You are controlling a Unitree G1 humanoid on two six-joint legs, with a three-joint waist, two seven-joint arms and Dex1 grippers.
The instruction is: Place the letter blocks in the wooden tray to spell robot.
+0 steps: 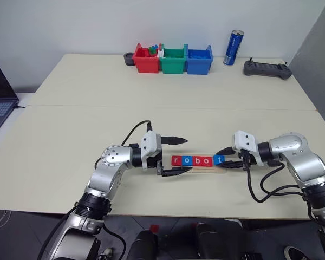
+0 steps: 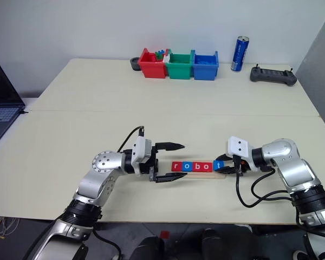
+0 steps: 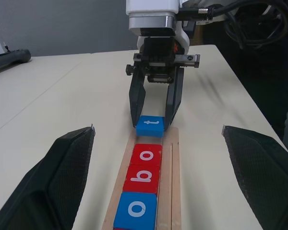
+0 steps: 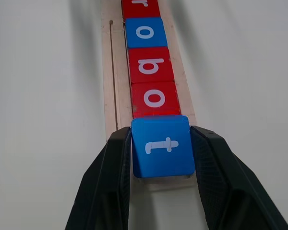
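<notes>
Four letter blocks sit in a row on the wooden tray point(image 1: 197, 168) and a fifth is held just above it. The tray lies left to right on the near half of the cream table point(image 1: 151, 97), between your two arms. Reading from the left you have a red r point(image 1: 177, 160), a blue o point(image 1: 187, 160), a red b point(image 1: 196, 160), a red o point(image 1: 206, 160) and a blue t point(image 4: 162, 146). Each is a small square block with one white lowercase letter, and the four leftmost touch edge to edge. The tray is a long narrow strip of pale wood with a shallow groove along its length, visible as a bare line beside the blocks.

Your right gripper point(image 4: 162, 165) reaches in from the right and is clamped on the blue t, one black finger on each side of it. That block is at the tray's right end, a small gap away from the red o and held just above the wood.

Your left gripper point(image 1: 173, 156) sits at the tray's left end with its fingers spread wide, one on the far side and one on the near side, holding nothing.
</notes>
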